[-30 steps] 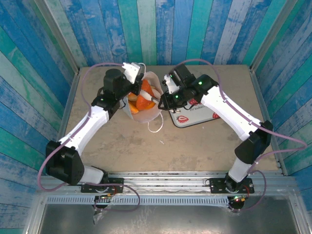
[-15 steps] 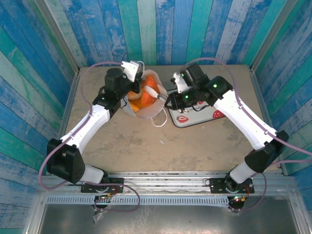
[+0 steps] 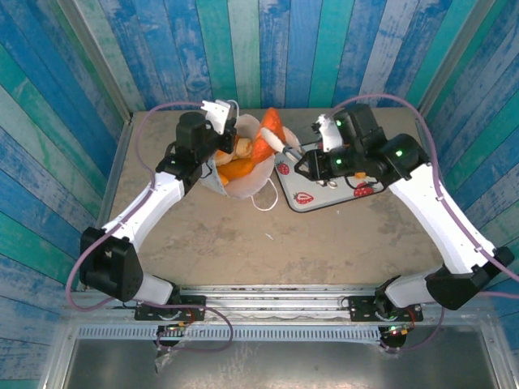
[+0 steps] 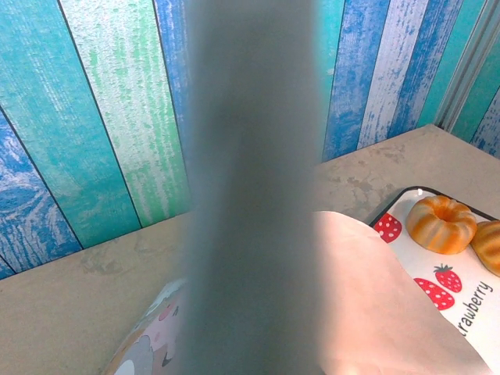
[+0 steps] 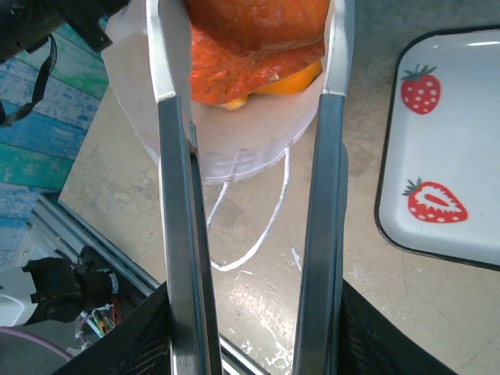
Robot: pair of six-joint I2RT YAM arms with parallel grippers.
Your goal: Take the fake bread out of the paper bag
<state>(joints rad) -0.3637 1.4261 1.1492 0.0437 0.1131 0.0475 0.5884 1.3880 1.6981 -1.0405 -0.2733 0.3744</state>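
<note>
The white paper bag (image 3: 237, 180) stands at the back of the table, tilted, with orange fake bread (image 3: 238, 168) showing in its mouth. My left gripper (image 3: 220, 114) is shut on the bag's back left rim; in its wrist view a blurred grey bar crosses the bag's paper (image 4: 371, 301). My right gripper (image 3: 280, 141) is shut on one orange piece of fake bread (image 3: 271, 127), held above the bag's right rim. That piece (image 5: 254, 27) sits between the two fingers (image 5: 167, 55), with the bag (image 5: 234, 144) beneath.
The white strawberry-printed tray (image 3: 312, 197) lies just right of the bag, partly under my right arm. Two golden pastries (image 4: 441, 223) rest on the tray (image 4: 457, 293). A loose cord handle (image 5: 262, 226) trails onto the table. Blue plank walls close in the back and sides.
My right gripper has risen out of the bag and moved right with an orange bread piece in it. The bag's mouth shifted a little. The left gripper stayed at the rim.
</note>
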